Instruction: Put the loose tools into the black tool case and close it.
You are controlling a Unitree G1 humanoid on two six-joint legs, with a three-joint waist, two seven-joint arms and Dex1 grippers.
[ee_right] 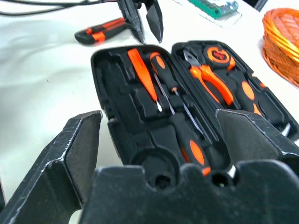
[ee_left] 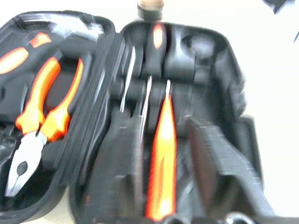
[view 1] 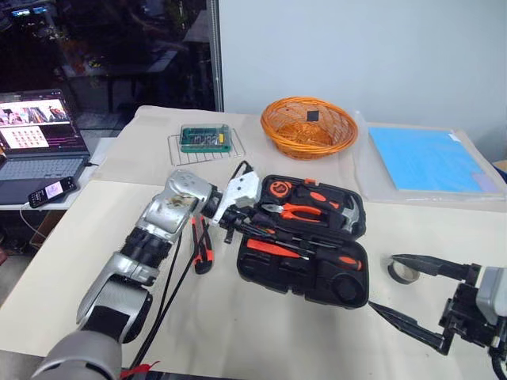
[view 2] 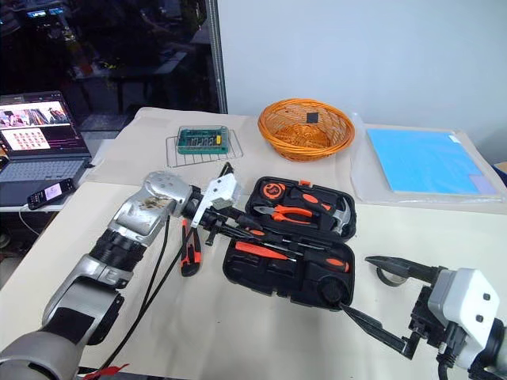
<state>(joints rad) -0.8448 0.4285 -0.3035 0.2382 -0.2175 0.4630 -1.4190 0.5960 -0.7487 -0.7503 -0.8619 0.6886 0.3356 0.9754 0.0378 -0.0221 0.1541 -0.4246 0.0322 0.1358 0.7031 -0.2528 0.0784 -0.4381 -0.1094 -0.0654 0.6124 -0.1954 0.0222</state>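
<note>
Beyond the left edge of the cream surface (view 1: 261, 332), well to the left of the black tool case (view 1: 304, 239), a laptop (view 1: 41, 138) stands open with a phone (view 1: 51, 191) lying in front of it. Just left of the case the orange-and-black utility knife (view 1: 203, 252) lies flat on the surface, apart from the case. The left gripper (ee_right: 141, 21) hangs above the case's left edge, its jaws standing narrow with a small gap and nothing between them. Behind the case on the left sits a green box of bits (view 1: 205, 138) on a wire rack.

The case lies open. In its nearer half three screwdrivers (ee_right: 163, 86) rest in their recesses, side by side; its far half holds the orange-handled pliers (view 1: 299, 210) and a hammer (view 1: 346, 214). Behind the case stands an orange basket (view 1: 309, 127), and further right a blue sheet (view 1: 428, 158) lies flat.

Just right of the case the greyish tape roll (view 1: 403, 272) rests on the surface. The right gripper (view 1: 412, 291) is there with jaws spread wide and empty, the upper finger reaching over the roll.
</note>
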